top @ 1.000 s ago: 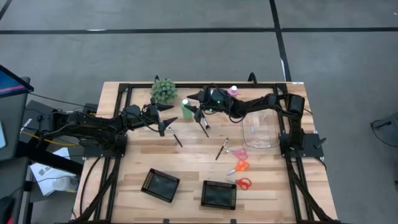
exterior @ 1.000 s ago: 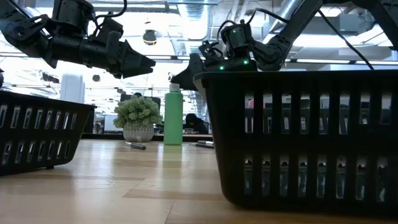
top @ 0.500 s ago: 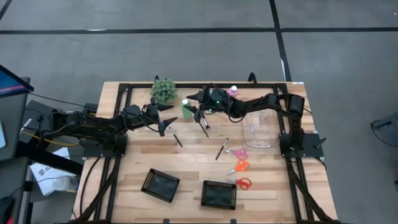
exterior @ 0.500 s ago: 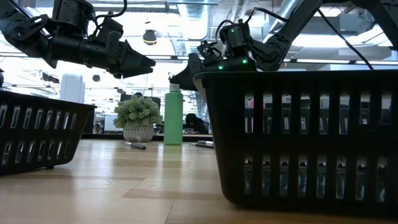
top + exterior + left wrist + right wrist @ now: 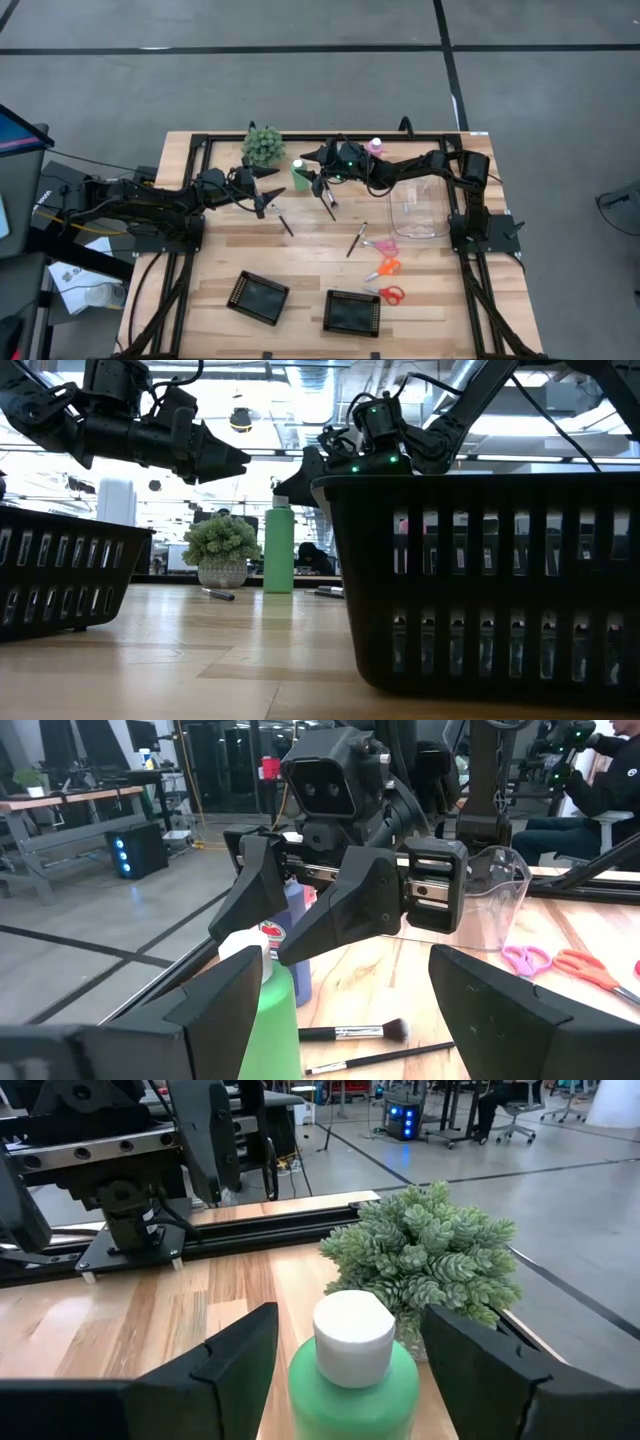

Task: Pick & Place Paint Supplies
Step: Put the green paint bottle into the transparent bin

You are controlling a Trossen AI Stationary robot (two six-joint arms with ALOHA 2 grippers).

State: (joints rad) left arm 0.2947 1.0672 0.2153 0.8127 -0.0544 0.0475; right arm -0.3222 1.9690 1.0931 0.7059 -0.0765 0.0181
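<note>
The table [image 5: 220, 255] is pale wood planking with a black metal frame along its edges, standing on a grey floor crossed by dark lines. The low view looks into a bright workshop with ceiling ducts; the left wrist view shows desks, dark screens and a seated person's sleeve [image 5: 610, 780] at the far edge.

The right gripper [image 5: 312, 156] hangs just above the green bottle [image 5: 299, 175], its dark wedge-shaped fingers [image 5: 235, 1355] spread wide to either side of the round white cap [image 5: 352, 1337] without touching it (nothing is grasped). Just beyond the bottle from this gripper sits the bushy plant ball [image 5: 263, 145], matte and spiky in a pale pot. The left gripper [image 5: 268, 188] faces the same bottle from the other side, raised off the table, fingers equally parted and empty.

Beside the right gripper, a smooth blue bottle [image 5: 297, 945] stands behind the green one, and a pink bottle [image 5: 376, 146] stands near the arm's forearm. Thin dark brushes [image 5: 326, 204] lie flat on the wood below both grippers; one has a soft bristle head. A clear plastic cup [image 5: 418, 210] with a spout sits under the right arm, with pink scissors [image 5: 381, 245], orange scissors [image 5: 385, 268] and red scissors [image 5: 386, 293] nearby. Two black slotted trays [image 5: 258, 297], square and rigid, rest at the table's near side.
</note>
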